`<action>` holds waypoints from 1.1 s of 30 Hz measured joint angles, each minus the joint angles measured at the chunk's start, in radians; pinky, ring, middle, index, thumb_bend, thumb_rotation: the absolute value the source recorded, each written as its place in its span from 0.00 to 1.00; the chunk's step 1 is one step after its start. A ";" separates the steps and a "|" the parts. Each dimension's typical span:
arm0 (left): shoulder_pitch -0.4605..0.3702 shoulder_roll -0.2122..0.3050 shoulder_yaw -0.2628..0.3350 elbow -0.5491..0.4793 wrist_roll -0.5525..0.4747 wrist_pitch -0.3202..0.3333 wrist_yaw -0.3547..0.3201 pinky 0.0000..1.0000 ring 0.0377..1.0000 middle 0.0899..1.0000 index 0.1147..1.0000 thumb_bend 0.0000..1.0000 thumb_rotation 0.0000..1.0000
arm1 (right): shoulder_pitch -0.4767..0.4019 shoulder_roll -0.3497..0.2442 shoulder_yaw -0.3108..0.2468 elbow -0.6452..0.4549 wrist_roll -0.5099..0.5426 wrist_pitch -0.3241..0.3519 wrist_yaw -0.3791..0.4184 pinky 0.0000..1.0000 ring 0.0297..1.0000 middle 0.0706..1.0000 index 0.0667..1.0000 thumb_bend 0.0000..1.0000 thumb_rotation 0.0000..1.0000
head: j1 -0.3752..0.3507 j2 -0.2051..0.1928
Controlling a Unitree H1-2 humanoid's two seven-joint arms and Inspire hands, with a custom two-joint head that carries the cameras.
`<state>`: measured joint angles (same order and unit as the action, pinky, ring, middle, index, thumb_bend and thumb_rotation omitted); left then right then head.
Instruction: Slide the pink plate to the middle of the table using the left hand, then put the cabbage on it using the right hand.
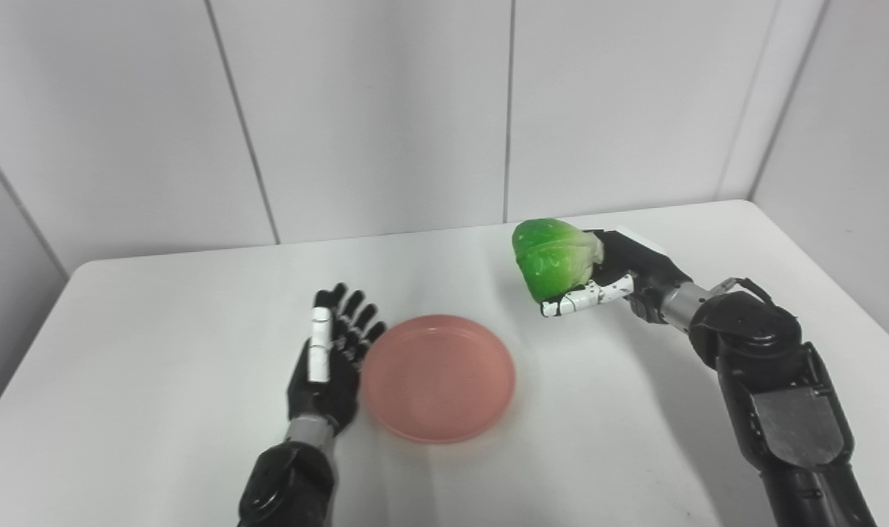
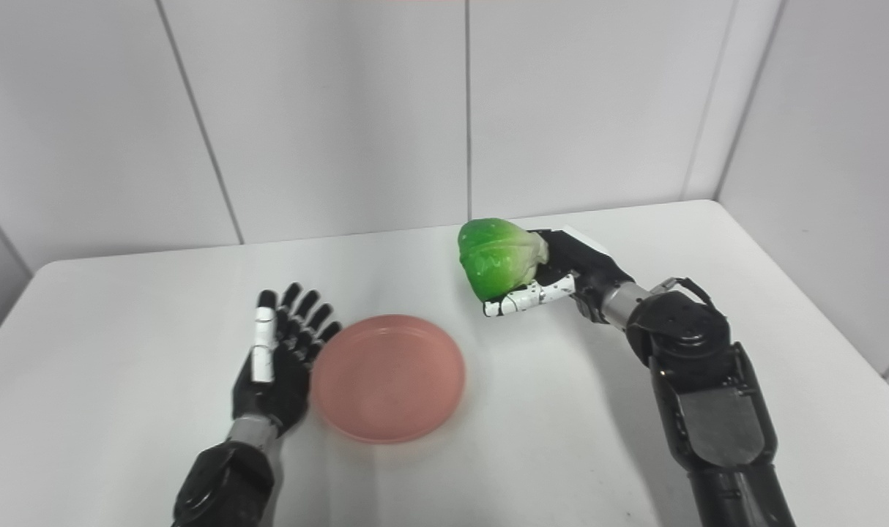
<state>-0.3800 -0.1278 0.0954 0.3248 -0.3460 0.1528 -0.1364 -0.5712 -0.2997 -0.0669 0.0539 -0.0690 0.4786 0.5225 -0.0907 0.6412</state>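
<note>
The pink plate [image 1: 439,378] lies flat near the middle of the white table [image 1: 159,329]. My left hand [image 1: 331,359] is open, fingers straight and pointing away, its edge right against the plate's left rim. My right hand [image 1: 613,282] is shut on the green cabbage [image 1: 553,258] and holds it above the table, up and to the right of the plate. The cabbage is clear of the plate. In the right eye view the plate [image 2: 388,377], the left hand [image 2: 280,362] and the cabbage [image 2: 497,256] show the same way.
White panelled walls stand behind the table and along its right side. The table's back edge [image 1: 415,238] runs just behind the cabbage. My right forearm [image 1: 774,380] crosses the table's right part.
</note>
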 measured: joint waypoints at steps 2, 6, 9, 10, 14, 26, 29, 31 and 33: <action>-0.001 -0.003 -0.003 0.005 0.006 -0.011 0.002 0.89 0.96 0.99 0.97 0.90 0.80 | -0.015 0.007 0.026 0.002 -0.001 0.000 -0.009 0.32 0.39 0.43 0.47 0.53 0.00 | 0.018 -0.002; -0.004 -0.024 -0.005 0.015 0.026 -0.029 0.023 0.84 0.93 0.96 0.95 0.91 0.80 | -0.045 0.008 0.085 0.004 -0.021 0.000 -0.018 0.33 0.41 0.45 0.46 0.53 0.00 | 0.045 -0.002; -0.006 -0.032 -0.012 0.024 0.046 -0.052 0.038 0.82 0.91 0.94 0.93 0.92 0.79 | -0.058 0.010 0.136 0.004 -0.041 0.000 -0.030 0.33 0.40 0.44 0.47 0.53 0.00 | 0.057 -0.002; -0.006 -0.033 -0.012 0.025 0.050 -0.054 0.041 0.82 0.91 0.94 0.93 0.92 0.79 | -0.061 0.009 0.155 0.005 -0.055 -0.001 -0.032 0.33 0.40 0.44 0.47 0.53 0.00 | 0.071 -0.003; -0.014 -0.036 -0.012 0.037 0.057 -0.062 0.045 0.79 0.90 0.92 0.94 0.91 0.80 | -0.062 0.003 0.232 0.011 -0.096 -0.023 -0.036 0.32 0.39 0.44 0.48 0.53 0.00 | 0.080 -0.005; -0.012 -0.037 -0.002 0.034 0.060 -0.077 0.053 0.85 0.92 0.94 0.95 0.90 0.79 | -0.071 -0.010 0.359 0.030 -0.203 -0.090 -0.052 0.30 0.40 0.43 0.49 0.53 0.00 | 0.083 0.008; -0.005 -0.037 -0.002 0.022 0.060 -0.075 0.054 0.84 0.91 0.93 0.95 0.91 0.79 | -0.071 -0.038 0.422 0.037 -0.282 -0.141 -0.056 0.32 0.41 0.42 0.49 0.53 0.00 | 0.080 0.011; -0.001 -0.037 -0.002 0.018 0.060 -0.075 0.057 0.83 0.91 0.93 0.94 0.92 0.79 | -0.074 -0.054 0.454 0.037 -0.323 -0.162 -0.057 0.35 0.42 0.41 0.49 0.53 0.00 | 0.078 0.014; -0.001 -0.037 -0.002 0.018 0.061 -0.075 0.059 0.83 0.91 0.93 0.94 0.92 0.78 | -0.076 -0.061 0.471 0.036 -0.362 -0.179 -0.057 0.36 0.43 0.41 0.49 0.53 0.00 | 0.078 0.014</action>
<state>-0.3810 -0.1644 0.0937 0.3431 -0.2854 0.0774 -0.0774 -0.6469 -0.3606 0.4044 0.0904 -0.4309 0.2998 0.4656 -0.0123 0.6550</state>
